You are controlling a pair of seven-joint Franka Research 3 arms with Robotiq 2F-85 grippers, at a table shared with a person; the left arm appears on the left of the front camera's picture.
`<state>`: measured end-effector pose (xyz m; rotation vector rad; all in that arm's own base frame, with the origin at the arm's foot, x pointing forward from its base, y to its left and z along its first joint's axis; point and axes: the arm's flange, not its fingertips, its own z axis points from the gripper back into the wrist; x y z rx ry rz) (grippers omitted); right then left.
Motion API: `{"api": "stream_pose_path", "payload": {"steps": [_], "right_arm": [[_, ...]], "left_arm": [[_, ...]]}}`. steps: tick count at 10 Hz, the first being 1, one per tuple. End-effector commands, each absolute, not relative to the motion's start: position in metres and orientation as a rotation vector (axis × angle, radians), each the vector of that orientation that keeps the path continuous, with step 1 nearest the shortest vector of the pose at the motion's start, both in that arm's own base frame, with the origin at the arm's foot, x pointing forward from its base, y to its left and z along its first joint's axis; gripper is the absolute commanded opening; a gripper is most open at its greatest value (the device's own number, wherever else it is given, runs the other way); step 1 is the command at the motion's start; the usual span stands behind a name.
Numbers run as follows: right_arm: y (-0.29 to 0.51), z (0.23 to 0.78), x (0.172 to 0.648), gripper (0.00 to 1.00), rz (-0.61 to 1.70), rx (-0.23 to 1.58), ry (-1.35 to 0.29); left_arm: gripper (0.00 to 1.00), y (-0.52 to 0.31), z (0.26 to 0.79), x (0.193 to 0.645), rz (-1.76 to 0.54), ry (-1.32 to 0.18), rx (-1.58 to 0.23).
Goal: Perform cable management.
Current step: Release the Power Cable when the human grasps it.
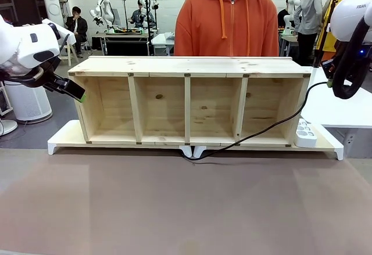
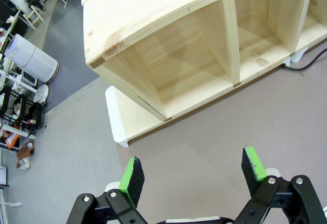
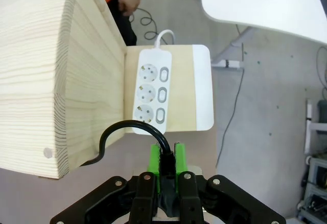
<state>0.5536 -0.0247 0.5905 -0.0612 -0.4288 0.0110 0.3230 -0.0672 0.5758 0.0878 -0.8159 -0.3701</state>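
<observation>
The black cable [image 1: 264, 130] runs from under the front middle of the wooden shelf [image 1: 189, 66] diagonally up past its right end. My right gripper [image 3: 163, 155] is shut on the cable's end, above and to the right of the shelf. From the pads the cable [image 3: 118, 126] loops round the shelf's corner. The white power strip [image 3: 150, 94] lies on the base board beside the shelf's right end, just below the gripper. My left gripper [image 2: 191, 170] is open and holds nothing; it hovers off the shelf's left end [image 1: 81, 95]. A bit of cable [image 2: 301, 68] shows far right.
A person in an orange hoodie [image 1: 226, 20] stands behind the shelf, one hand [image 3: 130, 2] near its far right corner. The shelf sits on a wood and white base board [image 1: 64, 136]. A white table [image 1: 343, 107] is at the right. Brown tabletop [image 1: 186, 208] lies in front.
</observation>
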Motion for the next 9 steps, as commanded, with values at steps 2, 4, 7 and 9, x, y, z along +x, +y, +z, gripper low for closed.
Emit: {"api": "stream_pose_path", "payload": {"steps": [2,4,7,9], "right_arm": [[-0.0243,0.5904,0.5538,0.14,0.01,-0.059,-0.429],[-0.0243,0.5904,0.5538,0.14,0.01,-0.059,-0.429],[-0.0243,0.5904,0.5538,0.14,0.01,-0.059,-0.429],[-0.0243,0.5904,0.5538,0.14,0.01,-0.059,-0.429]], "left_arm": [[1.0,-0.0657,0.5755,0.3235,-0.37,-0.815,0.082],[1.0,-0.0657,0.5755,0.3235,-0.37,-0.815,0.082],[1.0,-0.0657,0.5755,0.3235,-0.37,-0.815,0.082],[1.0,-0.0657,0.5755,0.3235,-0.37,-0.815,0.082]]}}
